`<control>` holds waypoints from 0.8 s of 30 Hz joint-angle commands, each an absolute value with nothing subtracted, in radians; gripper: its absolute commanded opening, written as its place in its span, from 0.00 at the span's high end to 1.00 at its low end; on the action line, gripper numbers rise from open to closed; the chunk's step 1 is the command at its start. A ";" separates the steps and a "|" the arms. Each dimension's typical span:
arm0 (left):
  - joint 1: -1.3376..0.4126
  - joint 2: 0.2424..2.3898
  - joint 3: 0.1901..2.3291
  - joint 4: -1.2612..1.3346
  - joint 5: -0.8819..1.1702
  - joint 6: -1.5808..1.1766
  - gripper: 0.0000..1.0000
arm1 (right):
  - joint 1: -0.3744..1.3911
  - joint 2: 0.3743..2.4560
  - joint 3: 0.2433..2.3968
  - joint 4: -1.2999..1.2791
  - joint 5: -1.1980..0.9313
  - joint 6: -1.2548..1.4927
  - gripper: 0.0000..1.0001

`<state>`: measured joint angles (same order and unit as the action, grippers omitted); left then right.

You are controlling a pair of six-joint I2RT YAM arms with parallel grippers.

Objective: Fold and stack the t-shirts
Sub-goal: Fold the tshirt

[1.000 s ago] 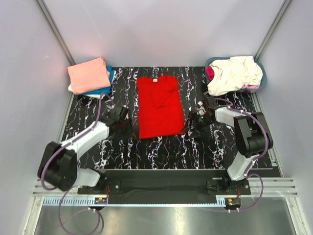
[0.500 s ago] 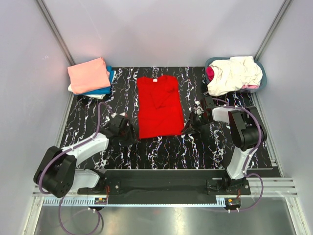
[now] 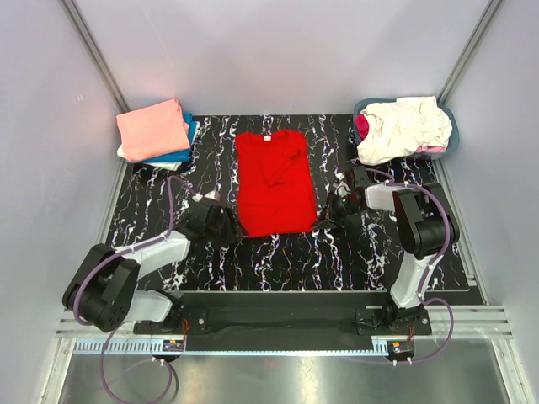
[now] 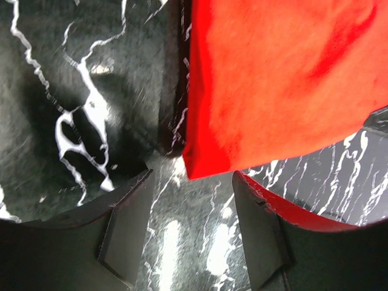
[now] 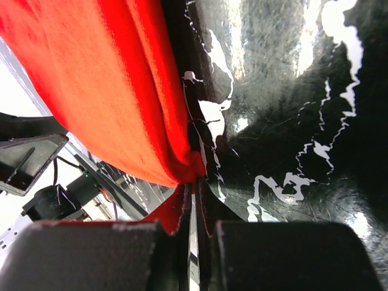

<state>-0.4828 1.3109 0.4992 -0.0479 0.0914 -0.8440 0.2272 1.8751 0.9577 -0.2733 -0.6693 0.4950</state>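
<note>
One red t-shirt (image 3: 274,181), one basket (image 3: 456,137)

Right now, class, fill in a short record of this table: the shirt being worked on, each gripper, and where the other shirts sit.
Worked item: bright red cotton t-shirt, partly folded, flat on the black marbled table
Left gripper: open at its near left corner, not gripping
Right gripper: shut on its near right corner
Folded stack: salmon-pink shirt on top, far left
Unfolded pile: cream shirts in the grey-blue plastic basket, far right
</note>
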 commanded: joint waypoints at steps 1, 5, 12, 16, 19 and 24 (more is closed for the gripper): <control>-0.485 1.364 0.497 0.020 0.081 -0.848 0.39 | 0.232 1.888 0.942 -0.235 -0.612 0.482 0.98; -0.485 1.410 0.495 0.055 0.081 -0.851 0.46 | 0.232 1.890 0.942 -0.232 -0.615 0.483 1.00; -0.485 1.454 0.509 0.087 0.094 -0.862 0.90 | 0.232 1.894 0.953 -0.250 -0.623 0.465 1.00; -0.495 1.408 0.518 0.035 0.087 -0.856 1.00 | 0.232 1.876 0.937 -0.262 -0.629 0.462 1.00; -0.531 1.345 0.531 -0.064 0.045 -0.867 1.00 | 0.232 1.819 0.884 -0.258 -0.638 0.477 1.00; -0.629 1.191 0.534 -0.225 -0.052 -0.931 1.00 | 0.232 1.665 0.750 -0.281 -0.643 0.573 1.00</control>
